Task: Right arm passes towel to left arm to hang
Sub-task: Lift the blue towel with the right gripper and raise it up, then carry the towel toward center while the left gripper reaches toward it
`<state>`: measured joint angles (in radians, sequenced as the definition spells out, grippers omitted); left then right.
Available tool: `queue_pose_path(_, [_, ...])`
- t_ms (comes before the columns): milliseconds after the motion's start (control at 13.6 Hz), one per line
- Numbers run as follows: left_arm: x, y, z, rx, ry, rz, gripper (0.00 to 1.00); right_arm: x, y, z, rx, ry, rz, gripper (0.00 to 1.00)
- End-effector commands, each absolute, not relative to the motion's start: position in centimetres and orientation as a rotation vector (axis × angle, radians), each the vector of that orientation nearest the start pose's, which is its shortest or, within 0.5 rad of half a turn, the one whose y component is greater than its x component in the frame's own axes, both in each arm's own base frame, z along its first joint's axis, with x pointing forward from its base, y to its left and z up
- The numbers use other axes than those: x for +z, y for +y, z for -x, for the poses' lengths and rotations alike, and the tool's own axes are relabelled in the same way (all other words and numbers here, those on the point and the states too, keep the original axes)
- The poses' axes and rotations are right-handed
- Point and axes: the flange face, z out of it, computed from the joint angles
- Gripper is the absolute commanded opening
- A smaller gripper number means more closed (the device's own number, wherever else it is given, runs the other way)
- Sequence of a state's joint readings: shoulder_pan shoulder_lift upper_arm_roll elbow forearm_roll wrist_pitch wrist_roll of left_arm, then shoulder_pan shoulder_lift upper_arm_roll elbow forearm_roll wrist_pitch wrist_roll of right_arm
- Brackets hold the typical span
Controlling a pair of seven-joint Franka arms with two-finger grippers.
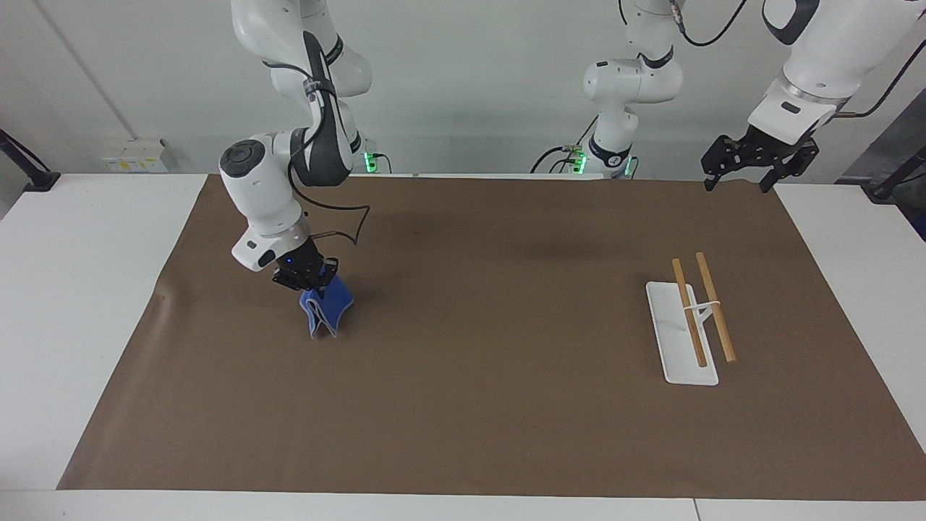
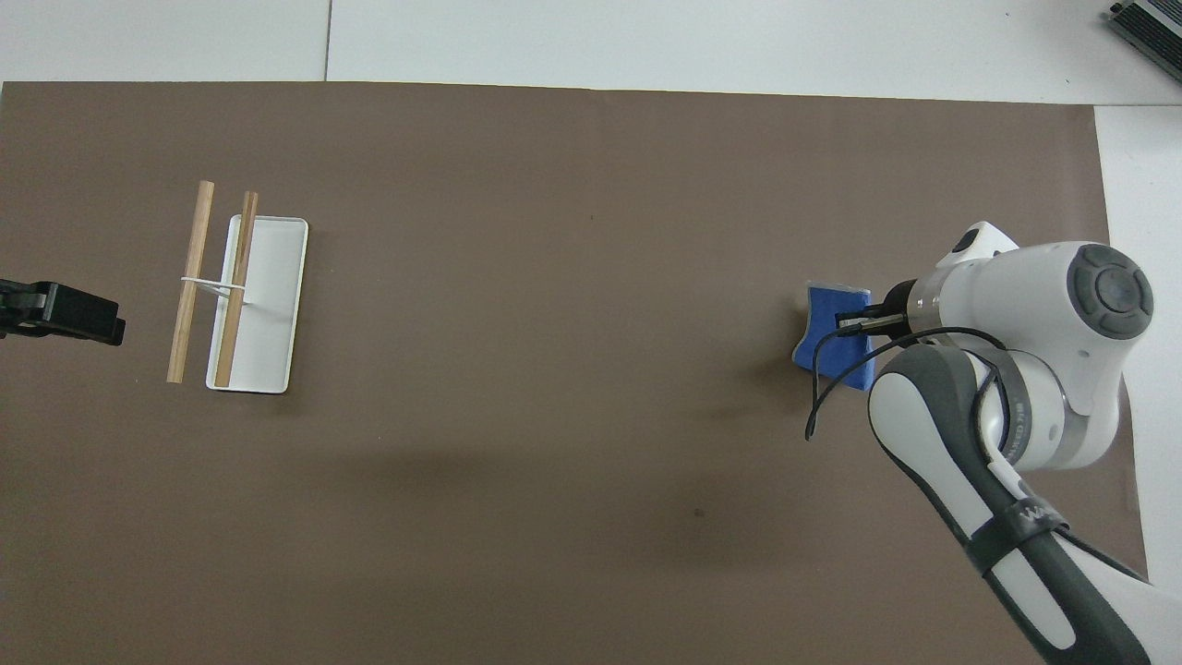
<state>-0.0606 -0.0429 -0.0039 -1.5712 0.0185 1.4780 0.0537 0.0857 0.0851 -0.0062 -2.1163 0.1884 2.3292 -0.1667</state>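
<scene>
At the left of the facing frame, slightly above centre, the white jointed right arm (image 1: 264, 184) leans down over the brown paper sheet (image 1: 477, 405) that covers the white counter (image 1: 79, 289), and its black two-finger right end effector (image 1: 307, 281) is clamped on the top of the small bright-blue terry towel (image 1: 324, 312). The towel hangs from the end effector in a narrow, bunched fold with its pale-grey edging showing along the folds; whether its lowest edge touches the paper cannot be told. In the overhead frame the same towel (image 2: 836, 344) shows at the right, just beside the arm's wrist. At the upper right of the facing frame the white jointed left arm (image 1: 817, 58) waits with its black left end effector (image 1: 745, 177) raised over the paper's corner, the fingers spread apart and holding nothing. Below it, at the right of the facing frame, stands the towel rack (image 1: 693, 318): a flat white rectangular base with two pale wooden rods carried side by side on a thin white bracket. The rack and the towel are well apart, at opposite ends of the paper.
</scene>
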Motion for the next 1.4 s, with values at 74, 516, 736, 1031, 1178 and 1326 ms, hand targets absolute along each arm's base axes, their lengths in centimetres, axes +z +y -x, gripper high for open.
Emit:
queue_pose_path(74, [64.2,-2.9,-52.5,0.080,0.164,3.095,1.00,44.1,7.0,-57.4,-0.299,-0.189,2.845,0.00])
queue_pose_path(516, [64.1,-3.0,-52.3,0.101,0.171,3.094,1.00,50.2,8.9,-58.2,-0.363,-0.029,2.470,0.00])
queue_pose_path(736, [63.9,-3.7,-51.5,0.151,0.184,3.090,1.00,51.4,11.5,-57.7,-0.325,0.054,2.278,0.00])
queue_pose_path(1031, [63.9,-6.1,-52.3,0.030,0.138,3.144,1.00,51.9,12.5,-57.4,-0.300,0.136,2.134,0.00])
queue_pose_path(1178, [63.7,-7.9,-52.5,-0.017,-0.063,3.271,1.00,52.3,13.0,-57.3,-0.273,0.202,2.013,0.00])
queue_pose_path(1326, [63.4,-11.1,-52.1,-0.028,-0.217,3.327,1.00,52.2,13.2,-57.3,-0.259,0.271,1.906,0.00])
